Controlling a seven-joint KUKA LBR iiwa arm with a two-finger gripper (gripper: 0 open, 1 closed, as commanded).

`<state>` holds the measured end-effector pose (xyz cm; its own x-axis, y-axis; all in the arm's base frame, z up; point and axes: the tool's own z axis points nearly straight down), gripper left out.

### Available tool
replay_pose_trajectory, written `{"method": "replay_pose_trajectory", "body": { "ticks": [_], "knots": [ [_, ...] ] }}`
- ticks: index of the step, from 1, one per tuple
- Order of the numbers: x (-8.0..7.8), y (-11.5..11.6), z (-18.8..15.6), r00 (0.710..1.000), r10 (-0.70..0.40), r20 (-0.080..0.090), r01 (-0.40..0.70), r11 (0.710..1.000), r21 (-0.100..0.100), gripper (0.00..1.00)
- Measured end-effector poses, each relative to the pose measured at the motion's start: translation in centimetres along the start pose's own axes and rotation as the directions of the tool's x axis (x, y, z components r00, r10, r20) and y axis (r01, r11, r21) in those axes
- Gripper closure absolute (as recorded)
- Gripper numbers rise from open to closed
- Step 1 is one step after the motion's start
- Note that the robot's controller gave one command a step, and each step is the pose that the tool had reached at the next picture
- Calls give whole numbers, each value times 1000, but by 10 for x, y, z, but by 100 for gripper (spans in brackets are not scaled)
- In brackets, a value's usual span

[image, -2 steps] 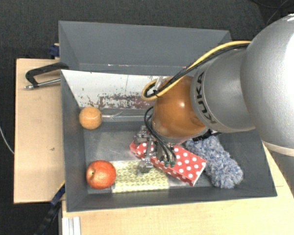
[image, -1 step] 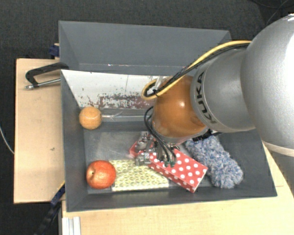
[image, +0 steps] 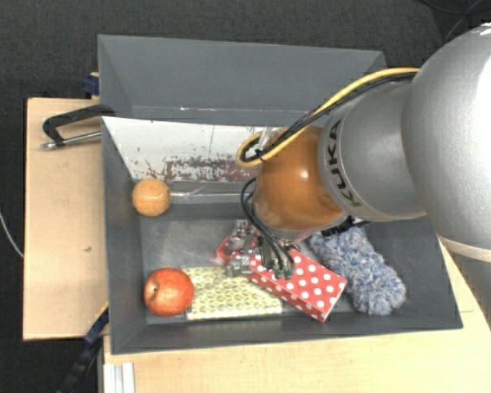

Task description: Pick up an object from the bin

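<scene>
Gripper (image: 258, 256) sits low over the left end of the red white-dotted box (image: 315, 286), which lies between a patterned yellow-green packet (image: 229, 297) and a blue-grey fuzzy bundle (image: 368, 277).

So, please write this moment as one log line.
gripper: over left end of red dotted box | nearby: patterned cloth, blue mitt

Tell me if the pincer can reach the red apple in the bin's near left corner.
Probably yes: the apple lies uncovered, and only a flat patterned packet lies between it and the pincer above the red dotted box.
</scene>
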<state>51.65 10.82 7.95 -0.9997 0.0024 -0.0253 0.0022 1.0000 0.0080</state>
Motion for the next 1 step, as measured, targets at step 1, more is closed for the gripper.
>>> {"method": "replay_pose_trajectory", "body": {
  "ticks": [1],
  "knots": [
    [-1,1,-142,994,-104,-22,104,995,4,100]
  ]
}}
